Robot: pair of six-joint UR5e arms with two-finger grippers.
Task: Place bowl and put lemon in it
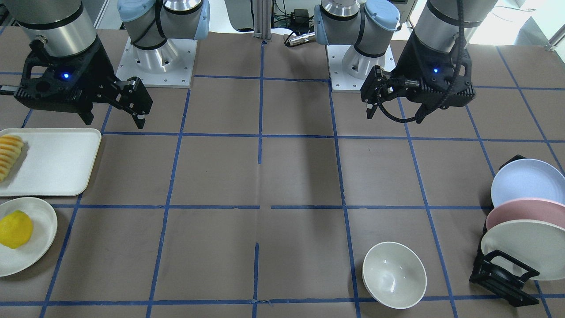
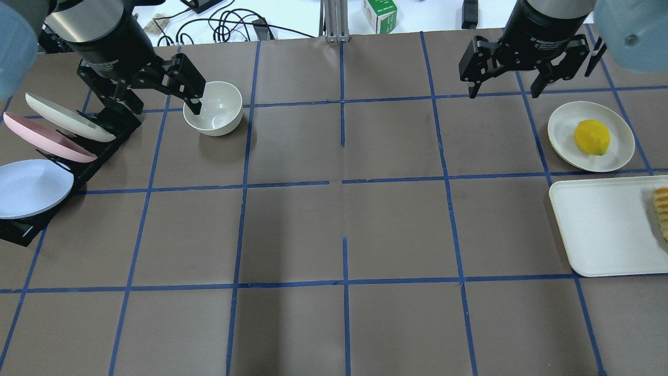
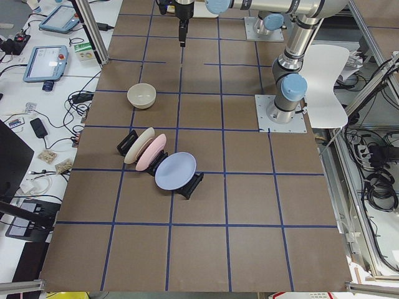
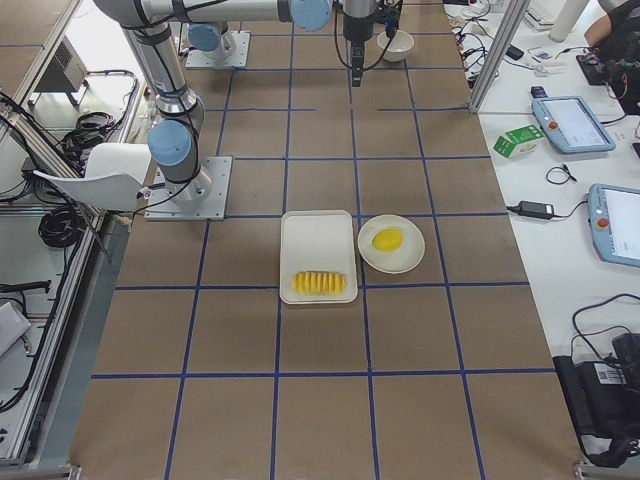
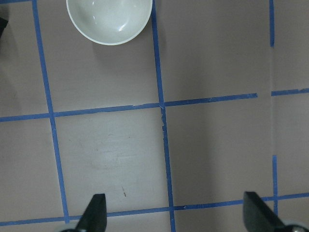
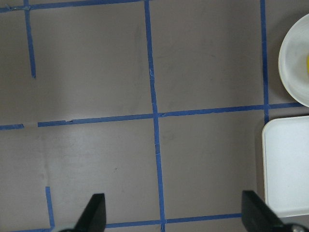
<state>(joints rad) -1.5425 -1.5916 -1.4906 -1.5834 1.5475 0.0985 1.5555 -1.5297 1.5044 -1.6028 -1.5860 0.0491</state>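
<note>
The off-white bowl (image 1: 394,274) stands upright and empty on the brown table; it also shows in the overhead view (image 2: 213,108) and at the top of the left wrist view (image 5: 109,19). My left gripper (image 1: 397,108) is open and empty, raised above the table on the robot's side of the bowl, apart from it. The yellow lemon (image 1: 15,229) lies on a shallow cream plate (image 1: 42,229); it also shows in the overhead view (image 2: 592,137). My right gripper (image 1: 112,115) is open and empty, raised above the table, apart from the lemon.
A black rack with three pastel plates (image 1: 525,229) stands beside the bowl. A white tray (image 1: 57,161) with a ridged golden bread roll lies next to the lemon's plate. Blue tape lines grid the table.
</note>
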